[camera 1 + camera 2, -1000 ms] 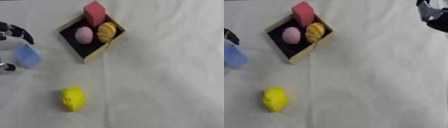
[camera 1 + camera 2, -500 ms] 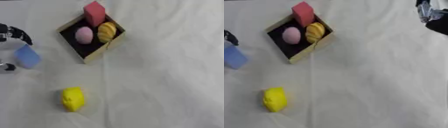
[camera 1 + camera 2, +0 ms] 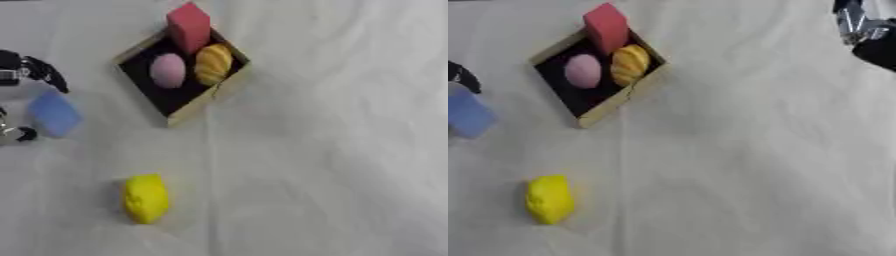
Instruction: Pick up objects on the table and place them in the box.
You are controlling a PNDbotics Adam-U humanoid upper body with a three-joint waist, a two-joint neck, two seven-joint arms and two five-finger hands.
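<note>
White cloth table (image 3: 332, 150), left hand (image 3: 22, 75) fingers open on either side of blue block (image 3: 54, 114); right hand's (image 3: 872, 30) fingers indiscernible.

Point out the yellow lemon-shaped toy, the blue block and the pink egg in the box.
Yellow lemon-shaped toy (image 3: 145, 198), left eye view, its middle.
Blue block (image 3: 54, 114), left eye view, top face.
Pink egg (image 3: 167, 70), left eye view, its centre.

A white cloth (image 3: 332, 150) covers the counter from edge to edge, filling both views. Soft creases run across it, most toward the far right corner. The light is even and casts only faint shadows.
</note>
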